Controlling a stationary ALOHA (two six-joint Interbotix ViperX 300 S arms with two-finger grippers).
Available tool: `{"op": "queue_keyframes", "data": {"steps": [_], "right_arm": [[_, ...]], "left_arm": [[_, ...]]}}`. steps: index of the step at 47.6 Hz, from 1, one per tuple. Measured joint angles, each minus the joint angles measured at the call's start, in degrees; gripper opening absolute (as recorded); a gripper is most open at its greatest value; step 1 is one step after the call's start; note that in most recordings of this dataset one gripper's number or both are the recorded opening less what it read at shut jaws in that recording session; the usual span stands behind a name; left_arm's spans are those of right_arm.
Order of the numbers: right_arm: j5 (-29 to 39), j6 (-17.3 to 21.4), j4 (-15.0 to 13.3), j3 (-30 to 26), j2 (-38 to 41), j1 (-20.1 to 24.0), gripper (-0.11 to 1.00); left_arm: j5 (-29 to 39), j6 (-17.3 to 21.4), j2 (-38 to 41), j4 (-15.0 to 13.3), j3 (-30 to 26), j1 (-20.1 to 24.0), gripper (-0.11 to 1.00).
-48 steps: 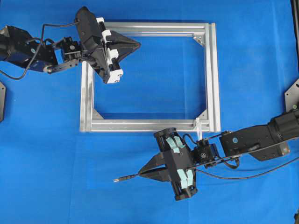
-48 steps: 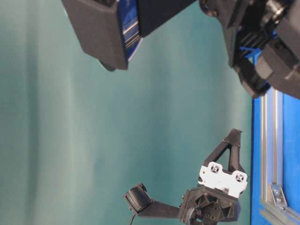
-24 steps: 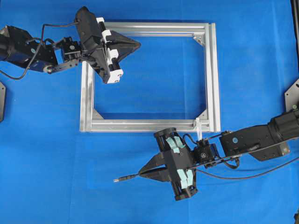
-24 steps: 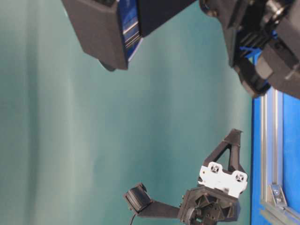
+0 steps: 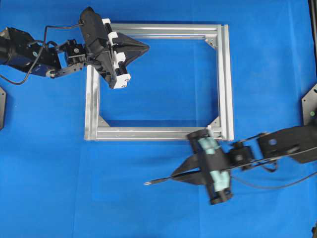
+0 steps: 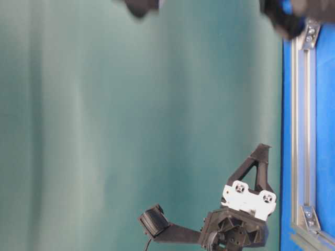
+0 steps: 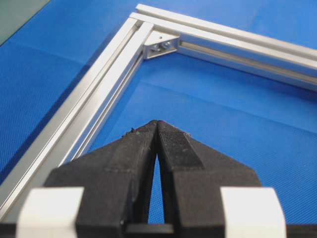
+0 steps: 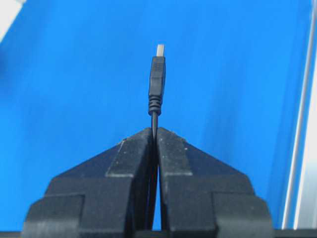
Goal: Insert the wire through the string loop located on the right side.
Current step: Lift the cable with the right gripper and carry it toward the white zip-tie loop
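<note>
Black and very thin, the wire [image 8: 157, 84] was clamped in the right end effector [image 5: 174, 176], its plug jutting left over the blue surface [image 5: 59, 188] just near of the aluminium frame [image 5: 225, 79]. The string loop [image 5: 210, 130] stood at the frame's near right corner, close beside that end effector, and nothing had passed through it, so the threading was judged wholly undone. The left end effector [image 7: 156, 124] was clenched on nothing at the far left corner.

The overhead view looks straight down on the aluminium frame [image 5: 158, 82]; the table-level view, turned sideways, shares its edge at the right. Each wrist camera looks closely along its own closed jaws
</note>
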Motion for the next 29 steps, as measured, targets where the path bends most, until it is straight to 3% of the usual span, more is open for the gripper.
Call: {"op": "queue_keyframes", "data": {"steps": [15, 29], "right_arm": [[-2.8, 0.0, 1.2, 15.7, -12.6, 1.1, -0.04], [-1.8, 0.0, 1.2, 26.9, -25.5, 1.1, -0.04]], "left_arm": [[0.0, -0.2, -0.2, 0.0, 0.0, 0.0, 0.00], [0.0, -0.2, -0.2, 0.0, -0.3, 0.0, 0.00]]}}
